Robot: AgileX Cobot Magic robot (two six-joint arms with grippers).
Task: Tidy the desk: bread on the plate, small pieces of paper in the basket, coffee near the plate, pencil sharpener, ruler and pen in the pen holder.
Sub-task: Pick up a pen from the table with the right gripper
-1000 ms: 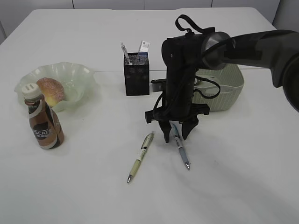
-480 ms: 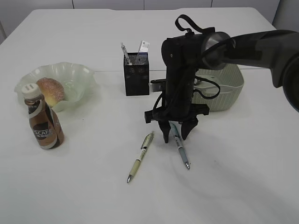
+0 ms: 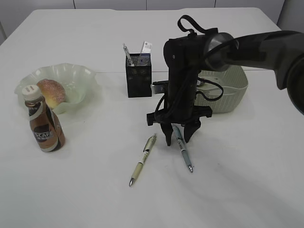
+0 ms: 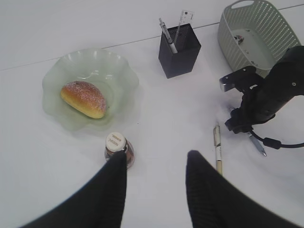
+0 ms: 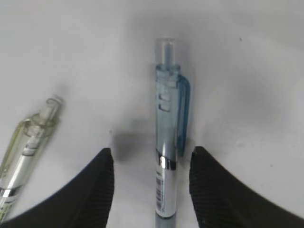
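Note:
My right gripper stands open, pointing down, its fingertips on either side of a blue-clipped pen that lies on the desk. A second, yellow-green pen lies just left of it. The black mesh pen holder holds a pen and the clear ruler. The bread rests on the wavy green plate, with the coffee upright in front. My left gripper hangs open and empty high over the desk. No pencil sharpener shows.
The sage-green basket stands behind my right arm, with a small pale piece on its floor. The right arm's black body and cables hang between the pen holder and the basket.

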